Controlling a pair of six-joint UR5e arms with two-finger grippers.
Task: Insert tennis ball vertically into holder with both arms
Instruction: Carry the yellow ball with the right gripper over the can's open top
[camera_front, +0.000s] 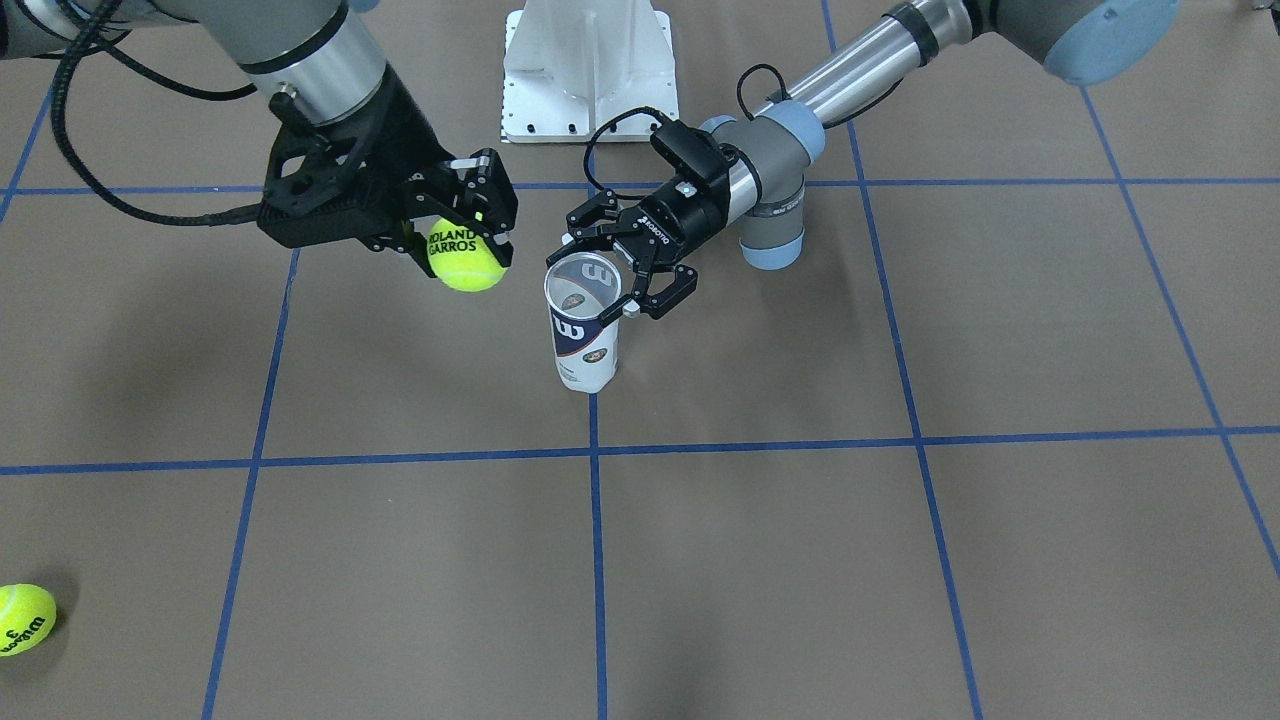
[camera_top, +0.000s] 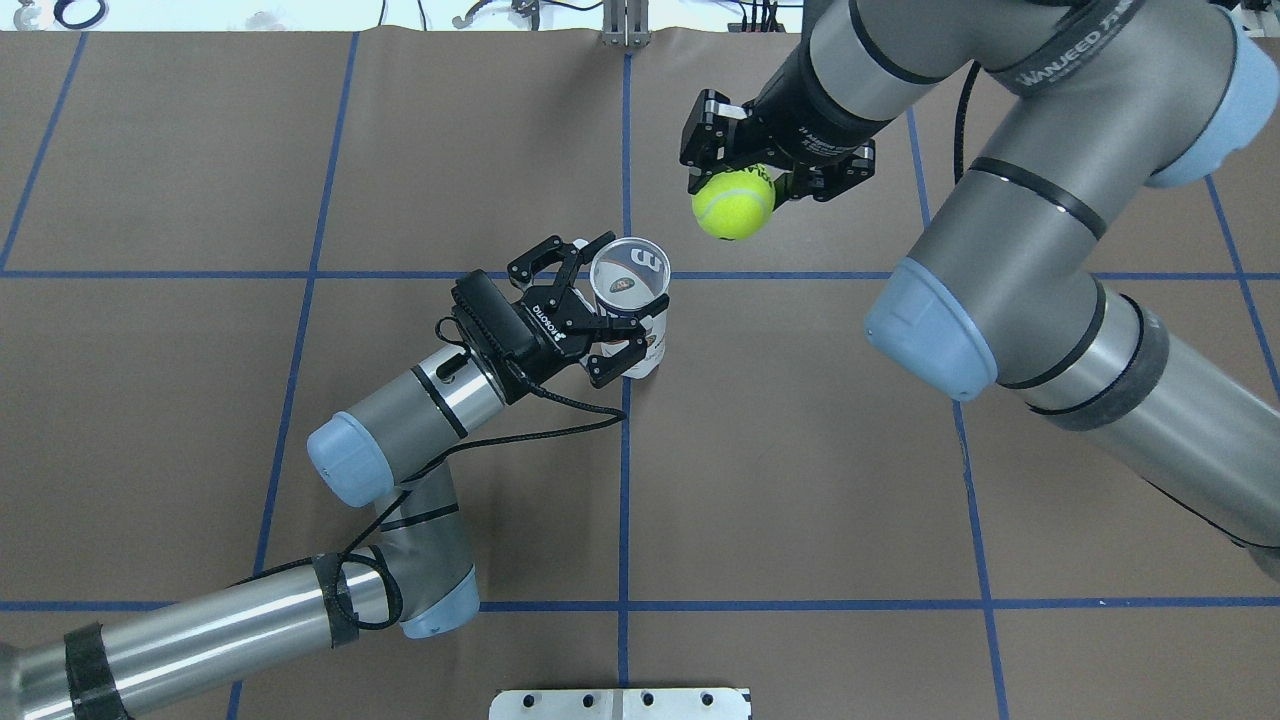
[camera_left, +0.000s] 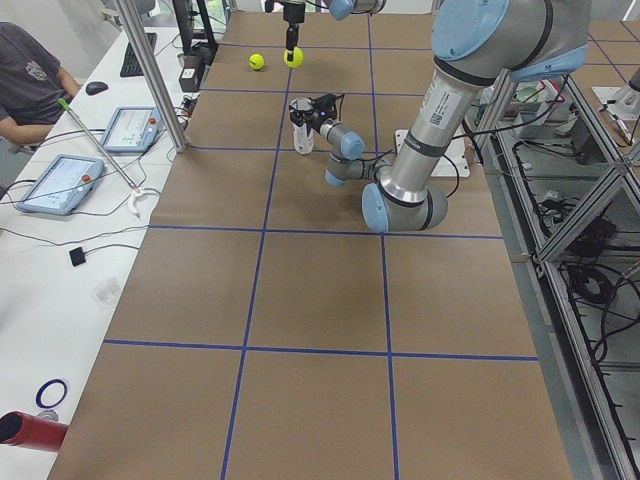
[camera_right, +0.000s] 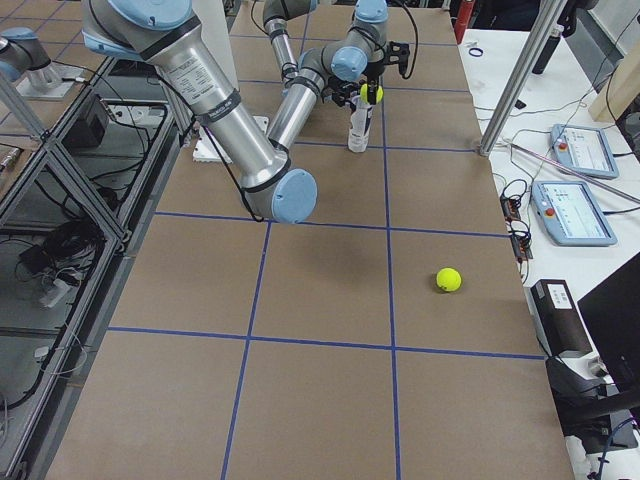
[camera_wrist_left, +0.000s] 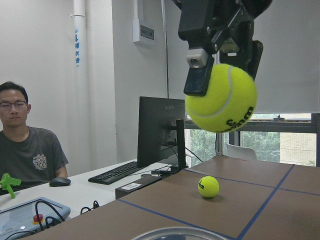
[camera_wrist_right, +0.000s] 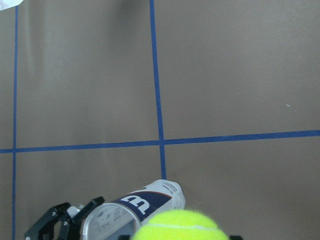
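1. Left gripper (camera_top: 606, 305) is open around the upright holder (camera_top: 640, 275), its open mouth facing the camera.
2. Right gripper (camera_top: 745, 182) grips a yellow tennis ball (camera_top: 733, 205) near the holder, not touching it.

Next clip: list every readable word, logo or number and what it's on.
"OLAND GARROS": held tennis ball, first letter hidden.
"ROBOTIQ": left gripper.
"W": holder.
"Wilson 3": loose ball, upside down.
Holder's small print and the right arm lettering: too blurred to read.
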